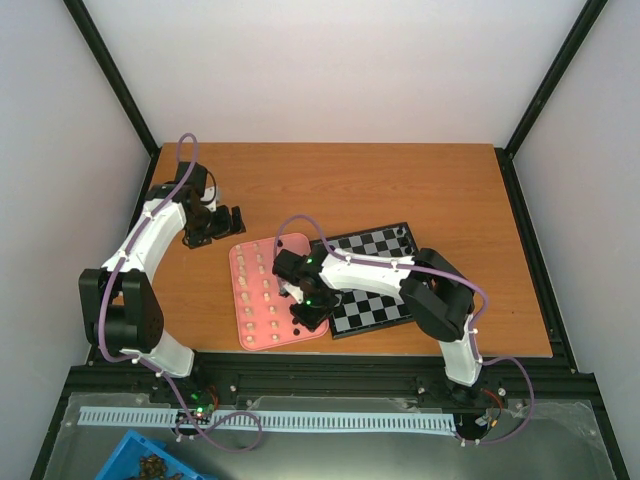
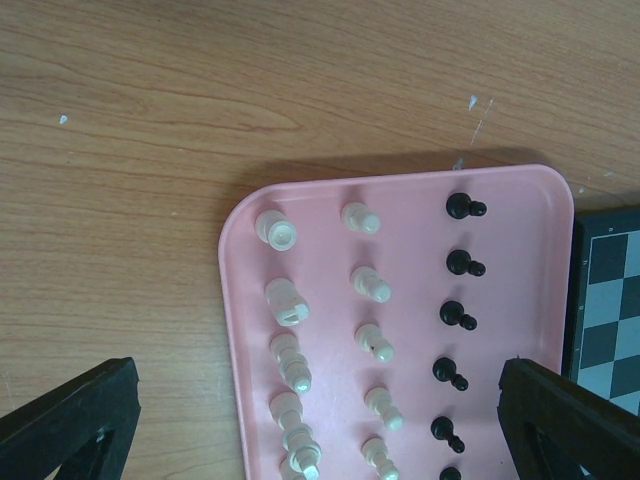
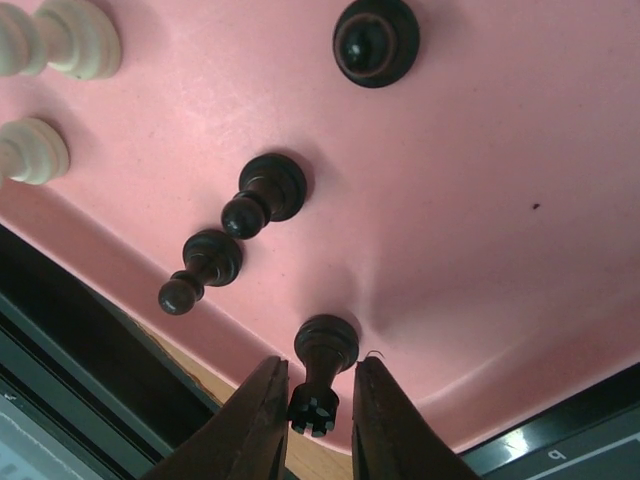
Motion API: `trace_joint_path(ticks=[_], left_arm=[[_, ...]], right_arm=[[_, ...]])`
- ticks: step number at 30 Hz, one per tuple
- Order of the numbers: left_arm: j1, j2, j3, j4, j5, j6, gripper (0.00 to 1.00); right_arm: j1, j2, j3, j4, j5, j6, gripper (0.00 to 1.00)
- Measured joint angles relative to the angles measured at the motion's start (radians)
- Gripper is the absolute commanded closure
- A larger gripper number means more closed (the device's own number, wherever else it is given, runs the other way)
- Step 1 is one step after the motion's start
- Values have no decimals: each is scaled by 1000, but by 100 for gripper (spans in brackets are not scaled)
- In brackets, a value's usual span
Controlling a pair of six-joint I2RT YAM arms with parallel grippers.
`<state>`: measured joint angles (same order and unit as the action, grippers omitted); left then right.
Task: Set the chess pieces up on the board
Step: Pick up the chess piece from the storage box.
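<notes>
The pink tray (image 1: 240, 262) holds rows of cream pieces (image 2: 290, 300) and black pawns (image 2: 458, 262). The checkered board (image 1: 382, 243) lies right of it, with a black piece at its far corner (image 1: 403, 232). My right gripper (image 1: 305, 310) is low over the tray's near right corner. In the right wrist view its fingers (image 3: 318, 390) straddle the top of an upright black rook (image 3: 326, 345), the left finger touching and a small gap at the right finger. My left gripper (image 1: 228, 222) hovers wide open and empty above bare table just off the tray's far left corner.
Two black pawns (image 3: 265, 190) and a round-topped black piece (image 3: 375, 40) stand on the tray close to the rook. The tray's rim (image 3: 480, 400) lies just behind the rook. Bare wooden table (image 1: 400, 180) stretches beyond the board. Black frame posts stand at the table's corners.
</notes>
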<state>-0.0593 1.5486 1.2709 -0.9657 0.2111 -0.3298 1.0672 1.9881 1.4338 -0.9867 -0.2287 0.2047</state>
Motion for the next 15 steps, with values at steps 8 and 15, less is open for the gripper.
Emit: trace_joint_path(ticks=[8,15], left_arm=[[0,0,-5,0,0,0,0],[0,0,-5,0,0,0,0]], right_arm=[[0,3,0,-5,0,0,97],[-6,-12,1,-24,43,10,97]])
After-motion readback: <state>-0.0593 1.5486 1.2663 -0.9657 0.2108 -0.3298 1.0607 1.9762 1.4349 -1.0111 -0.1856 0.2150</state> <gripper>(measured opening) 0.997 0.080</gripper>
